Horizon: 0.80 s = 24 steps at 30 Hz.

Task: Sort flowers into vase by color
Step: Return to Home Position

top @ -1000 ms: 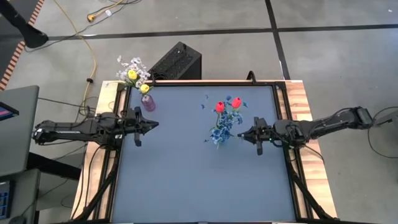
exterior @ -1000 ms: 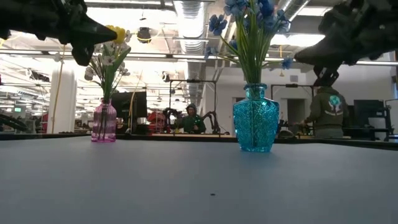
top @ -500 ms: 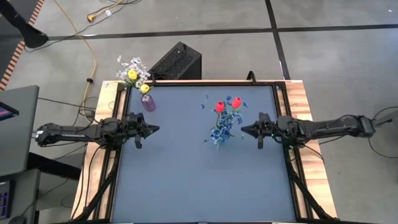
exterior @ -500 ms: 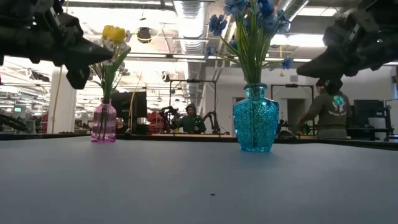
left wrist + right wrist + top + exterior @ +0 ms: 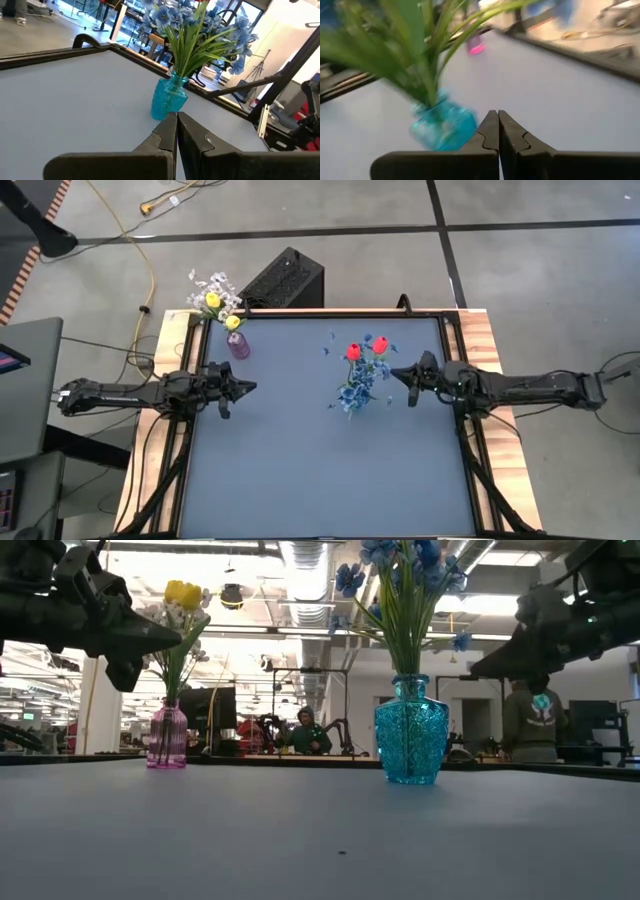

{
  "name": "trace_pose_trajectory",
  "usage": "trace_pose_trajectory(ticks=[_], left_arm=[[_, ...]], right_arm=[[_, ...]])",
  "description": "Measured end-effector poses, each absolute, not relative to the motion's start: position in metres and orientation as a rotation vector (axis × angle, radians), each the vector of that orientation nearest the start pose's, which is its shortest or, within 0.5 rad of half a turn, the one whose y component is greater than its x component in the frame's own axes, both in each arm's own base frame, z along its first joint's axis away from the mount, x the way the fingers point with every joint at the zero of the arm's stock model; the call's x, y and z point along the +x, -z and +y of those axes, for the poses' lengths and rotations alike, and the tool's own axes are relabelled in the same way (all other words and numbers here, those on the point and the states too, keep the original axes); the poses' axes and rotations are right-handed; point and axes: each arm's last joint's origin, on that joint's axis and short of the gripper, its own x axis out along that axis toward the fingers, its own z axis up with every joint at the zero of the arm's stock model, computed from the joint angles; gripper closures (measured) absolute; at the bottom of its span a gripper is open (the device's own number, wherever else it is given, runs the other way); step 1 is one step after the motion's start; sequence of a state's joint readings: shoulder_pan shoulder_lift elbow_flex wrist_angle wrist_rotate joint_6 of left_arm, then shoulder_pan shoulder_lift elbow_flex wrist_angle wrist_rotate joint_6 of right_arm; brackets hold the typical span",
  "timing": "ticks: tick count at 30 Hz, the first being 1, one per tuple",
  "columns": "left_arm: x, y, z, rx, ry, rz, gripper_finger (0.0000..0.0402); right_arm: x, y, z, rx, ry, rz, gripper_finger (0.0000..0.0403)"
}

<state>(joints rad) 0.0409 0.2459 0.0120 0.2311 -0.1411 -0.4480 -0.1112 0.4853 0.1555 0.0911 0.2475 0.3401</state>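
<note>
The flowers stand in two vases on the grey table (image 5: 300, 470). The blue vase (image 5: 411, 730), right of the table's middle, holds the blue sprigs (image 5: 162, 15) and two red tulips (image 5: 353, 351). The pink vase (image 5: 166, 735), in the far left corner, holds the yellow buds (image 5: 212, 301) and the white blossoms (image 5: 207, 282), which lean out past the far edge. The left gripper (image 5: 252, 386) hovers above the table's left side, a little nearer than the pink vase, its fingers pressed together on nothing and aimed at the blue vase. The right gripper (image 5: 393, 374) hangs just right of the blue vase, fingers likewise closed and empty. In its wrist view a blurred pink shape far across the table is probably the pink vase.
</note>
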Motion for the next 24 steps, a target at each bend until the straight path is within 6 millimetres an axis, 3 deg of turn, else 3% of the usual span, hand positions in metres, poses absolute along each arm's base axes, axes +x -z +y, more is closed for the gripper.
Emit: trace_pose_trajectory(ticks=[7,13,24], left_arm=[[0.112,-0.170,0.009,-0.448,-0.189,-0.052,0.0401],[0.112,-0.172,0.009,-0.462,-0.194,-0.071,0.0401],[0.112,-0.172,0.009,-0.484,-0.191,-0.078,0.0401]], right_arm=[[0.132,-0.187,-0.027,0.264,0.361,0.134,0.0383],[0.126,-0.161,-0.027,0.307,0.269,0.207,0.0383],[0.109,-0.156,-0.027,0.308,0.299,0.275,0.0383]])
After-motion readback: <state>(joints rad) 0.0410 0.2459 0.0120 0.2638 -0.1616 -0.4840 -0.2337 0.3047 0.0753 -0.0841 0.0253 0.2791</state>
